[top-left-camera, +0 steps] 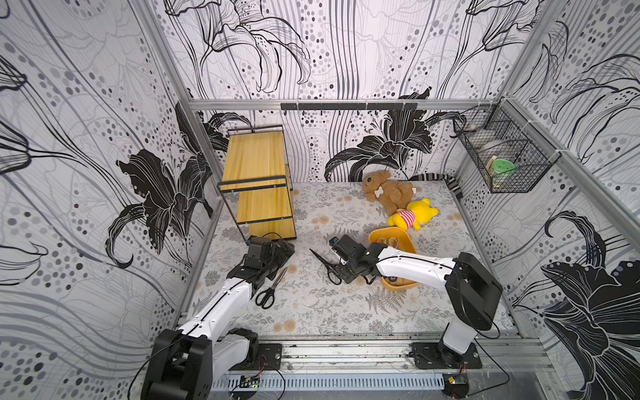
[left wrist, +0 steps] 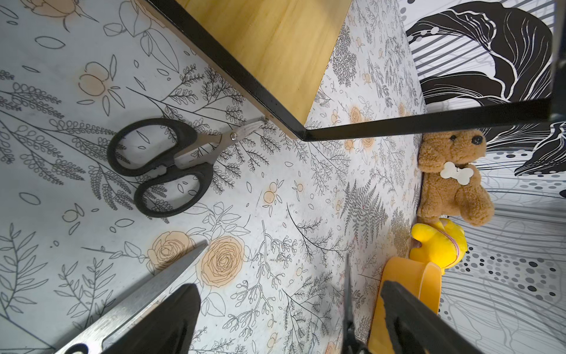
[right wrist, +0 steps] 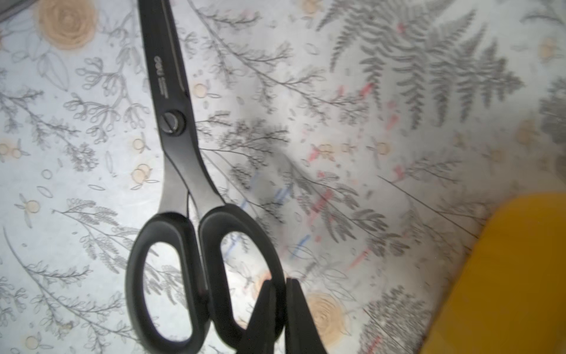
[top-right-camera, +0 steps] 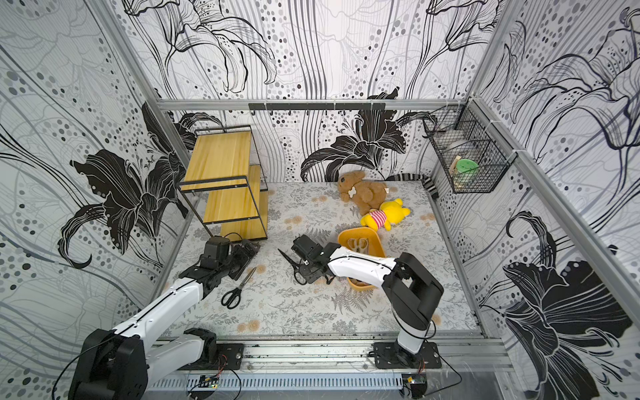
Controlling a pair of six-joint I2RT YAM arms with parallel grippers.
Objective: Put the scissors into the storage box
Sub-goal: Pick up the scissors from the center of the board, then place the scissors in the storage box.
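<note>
Transfer step: black scissors (right wrist: 174, 122), mid-table beside the storage box (right wrist: 505, 275), are pinched at one handle loop by the right gripper (right wrist: 279, 283). Next, likely: swung over the box rim, then released.

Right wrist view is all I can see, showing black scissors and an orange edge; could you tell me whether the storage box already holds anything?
Observer: Yes. In both top views the storage box holds a pale-handled pair at its far end.
Operator: Thank you. Are other scissors lying on the table?
Observer: A black-handled pair lies beside the left arm.
Operator: Are there any more?
Observer: The left wrist view shows a small pair with its tip at the shelf edge.
</note>
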